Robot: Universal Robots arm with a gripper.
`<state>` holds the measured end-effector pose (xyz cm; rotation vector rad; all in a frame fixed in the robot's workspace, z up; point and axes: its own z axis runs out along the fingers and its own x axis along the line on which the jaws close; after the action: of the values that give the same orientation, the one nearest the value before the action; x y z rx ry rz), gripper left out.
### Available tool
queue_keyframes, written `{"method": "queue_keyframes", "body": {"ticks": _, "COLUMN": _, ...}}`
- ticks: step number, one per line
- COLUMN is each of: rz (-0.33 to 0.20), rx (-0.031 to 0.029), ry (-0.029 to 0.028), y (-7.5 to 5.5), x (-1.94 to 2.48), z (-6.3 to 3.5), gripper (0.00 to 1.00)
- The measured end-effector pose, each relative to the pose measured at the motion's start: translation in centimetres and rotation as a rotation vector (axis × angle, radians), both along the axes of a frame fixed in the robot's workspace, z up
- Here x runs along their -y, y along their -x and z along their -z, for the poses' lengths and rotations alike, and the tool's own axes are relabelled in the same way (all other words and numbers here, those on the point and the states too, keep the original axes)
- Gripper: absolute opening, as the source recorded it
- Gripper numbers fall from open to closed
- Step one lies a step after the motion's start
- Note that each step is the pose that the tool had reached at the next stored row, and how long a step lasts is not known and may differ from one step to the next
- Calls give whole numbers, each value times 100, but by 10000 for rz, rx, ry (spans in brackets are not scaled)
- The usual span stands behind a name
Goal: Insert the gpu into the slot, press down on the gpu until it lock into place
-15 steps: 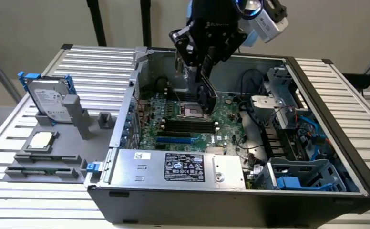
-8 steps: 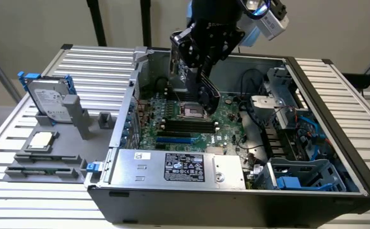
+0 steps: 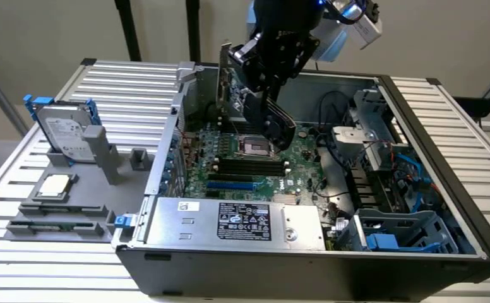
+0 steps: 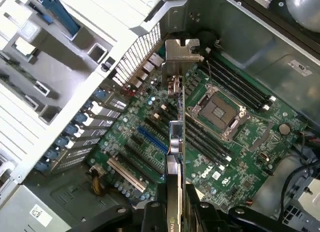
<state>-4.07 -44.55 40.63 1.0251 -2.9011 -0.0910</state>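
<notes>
Holds the thin green gpu card (image 4: 176, 137), black-covered with a silver metal bracket, clamped in the black gripper (image 4: 172, 215), above the green motherboard (image 4: 235, 157), apart from the long bright-blue plastic slot (image 4: 152, 140).

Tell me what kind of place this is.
Likely a robot lab for computer assembly: an open computer case on a slatted metal table, a hard drive beside it, the hand holding a graphics card.
</notes>
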Motion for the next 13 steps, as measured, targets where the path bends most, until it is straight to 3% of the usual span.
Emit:
{"method": "queue_keyframes", "body": {"ticks": 9, "rz": -1637, "rx": 0, "ry": -3, "y": 0, "x": 0, "z": 0, "gripper": 26}}
{"method": "queue_keyframes", "body": {"ticks": 13, "rz": -2327, "rx": 3, "ry": -32, "y": 0, "x": 0, "z": 0, "gripper": 26}}
